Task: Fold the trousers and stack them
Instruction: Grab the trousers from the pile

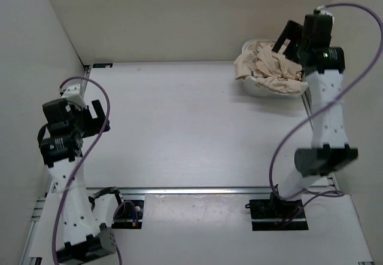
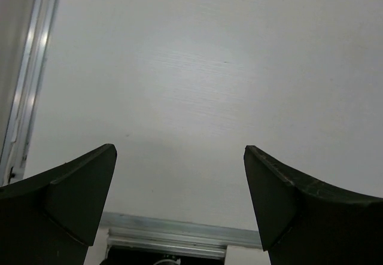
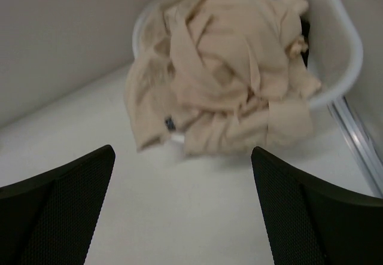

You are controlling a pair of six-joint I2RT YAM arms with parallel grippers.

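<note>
The beige-tan trousers point(image 1: 269, 67) lie crumpled in a heap in a white basket point(image 1: 272, 91) at the back right corner of the table. In the right wrist view the trousers point(image 3: 227, 67) spill over the front rim of the basket point(image 3: 350, 43). My right gripper point(image 1: 282, 45) hovers above the heap, and its jaws point(image 3: 182, 157) stand open and empty, a little short of the cloth. My left gripper point(image 1: 99, 118) hangs over the left side of the table, far from the trousers, also open point(image 2: 179, 157) with only bare table between its fingers.
White walls close in the table at the back, left and right. An aluminium rail point(image 1: 227, 190) runs across the near edge in front of the arm bases and shows in the left wrist view point(image 2: 173, 235). Another rail point(image 3: 359, 139) runs beside the basket.
</note>
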